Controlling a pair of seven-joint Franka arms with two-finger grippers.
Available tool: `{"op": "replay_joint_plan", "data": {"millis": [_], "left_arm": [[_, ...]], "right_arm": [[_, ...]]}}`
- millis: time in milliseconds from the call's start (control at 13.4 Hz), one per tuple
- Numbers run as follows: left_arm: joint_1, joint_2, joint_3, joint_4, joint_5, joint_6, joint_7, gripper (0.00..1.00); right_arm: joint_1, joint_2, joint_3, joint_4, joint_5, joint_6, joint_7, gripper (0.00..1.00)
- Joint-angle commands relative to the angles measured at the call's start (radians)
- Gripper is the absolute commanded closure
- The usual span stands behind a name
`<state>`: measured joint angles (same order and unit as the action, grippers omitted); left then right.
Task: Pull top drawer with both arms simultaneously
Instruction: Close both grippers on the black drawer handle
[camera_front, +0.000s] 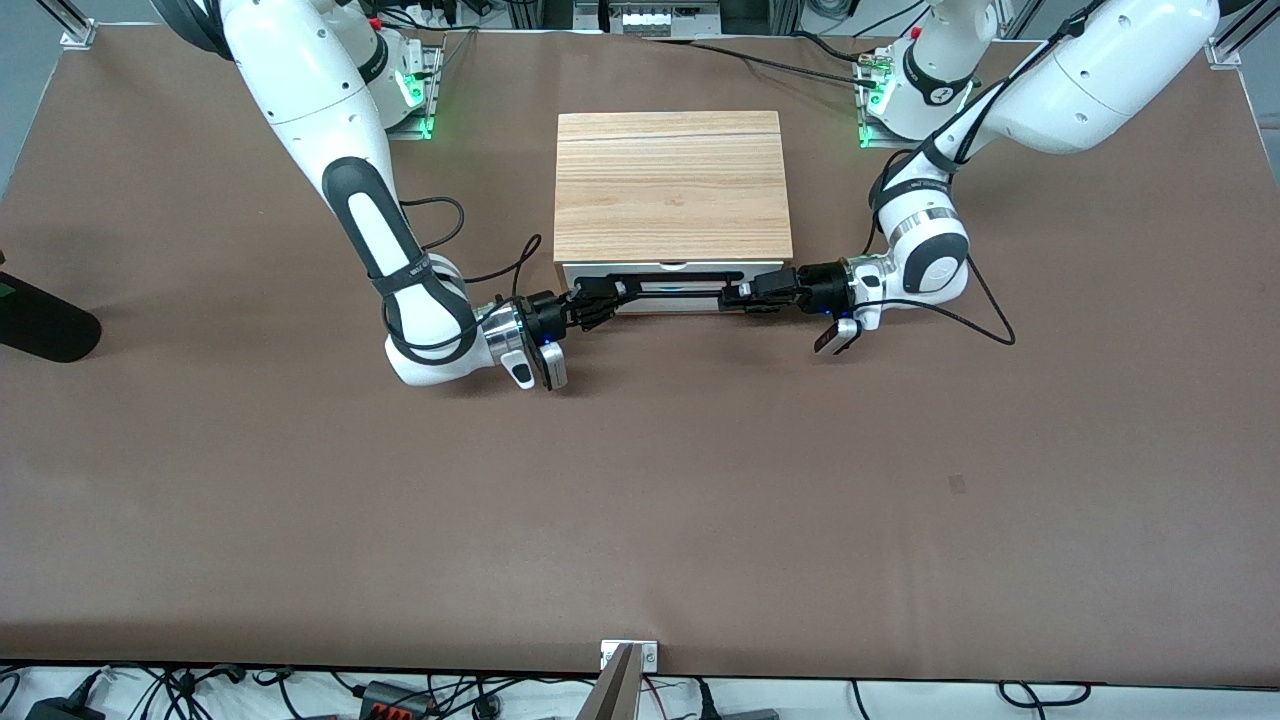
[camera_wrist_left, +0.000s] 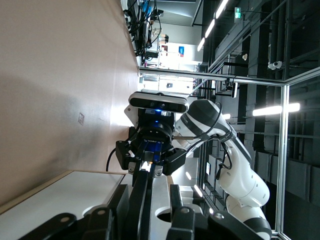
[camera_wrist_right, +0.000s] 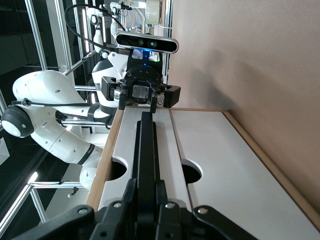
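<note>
The top drawer (camera_front: 690, 272) has a white front under the lid of the light-wood box (camera_front: 672, 185), and it faces the front camera. Its black bar handle (camera_front: 680, 287) runs across the front. My right gripper (camera_front: 600, 296) comes in from the right arm's end and is shut on that end of the handle (camera_wrist_right: 146, 145). Both its fingers (camera_wrist_right: 132, 187) press the bar. My left gripper (camera_front: 745, 292) straddles the handle's other end (camera_wrist_left: 140, 200). Its jaws stand open, and white panel (camera_wrist_left: 162, 192) shows between the bar and one finger (camera_wrist_left: 175, 192).
A second white panel (camera_wrist_right: 210, 160) lies below the top drawer, next to the table. Cables (camera_front: 985, 320) trail from both wrists onto the brown table. A black object (camera_front: 45, 320) lies at the table's edge at the right arm's end. A metal bracket (camera_front: 628, 655) sits at the near edge.
</note>
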<state>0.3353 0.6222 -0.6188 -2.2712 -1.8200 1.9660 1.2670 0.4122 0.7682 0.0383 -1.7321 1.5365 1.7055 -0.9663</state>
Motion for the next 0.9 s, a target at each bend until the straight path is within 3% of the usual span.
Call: {"op": "replay_joint_plan", "data": {"millis": [0,449,823], "left_arm": [[0.013,-0.016,-0.013,-0.056,0.001,-0.01,0.052,0.6],[0.017,0.013,-0.013,-0.071,0.001,-0.016,0.106,0.57],[0.019,0.014,-0.013,-0.079,-0.007,-0.033,0.098,0.72]], "right_arm": [[-0.003,-0.018,-0.002,-0.007,0.008,0.023,0.008,1.0],[-0.004,-0.018,-0.002,-0.007,0.008,0.023,-0.002,1.0],[-0.006,-0.018,-0.002,-0.007,0.008,0.022,-0.003,1.0]]}}
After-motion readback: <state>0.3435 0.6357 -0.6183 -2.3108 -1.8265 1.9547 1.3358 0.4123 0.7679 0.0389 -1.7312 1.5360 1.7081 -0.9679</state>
